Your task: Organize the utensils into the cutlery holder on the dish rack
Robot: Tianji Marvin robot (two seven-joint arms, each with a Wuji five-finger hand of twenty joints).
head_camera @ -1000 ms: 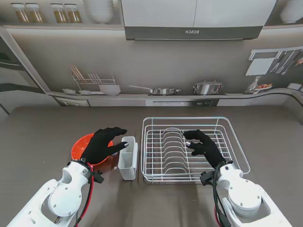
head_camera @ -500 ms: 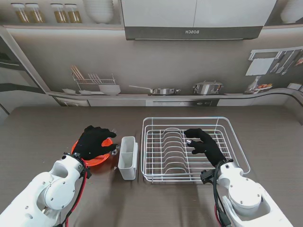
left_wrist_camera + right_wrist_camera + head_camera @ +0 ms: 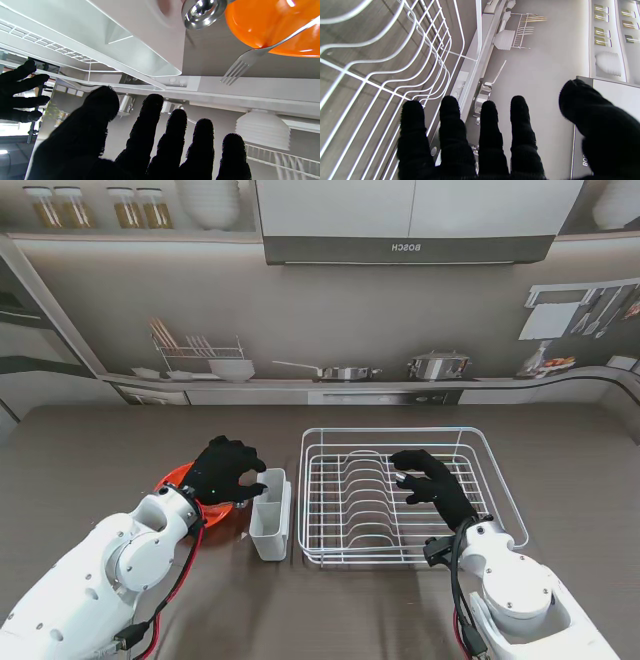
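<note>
Utensils wait outside the white plastic cutlery holder point(image 3: 269, 513), which stands just left of the white wire dish rack point(image 3: 500, 500) and shows nothing inside it from the stand's view. The left wrist view finds a polished steel fork point(image 3: 252, 56) lying across the rim of the orange bowl point(image 3: 270, 25), tines past its edge, and a round steel spoon bowl point(image 3: 202, 12) just beside the holder's wall. The black-gloved left hand point(image 3: 228, 470) hovers over the bowl's far-right side next to the holder, fingers spread and holding nothing. The black-gloved right hand point(image 3: 432, 483) hangs over the rack's wires, loosely curled and empty. By this showing, the sorting looks barely begun: both visible utensils remain to be picked up and dropped in.
</note>
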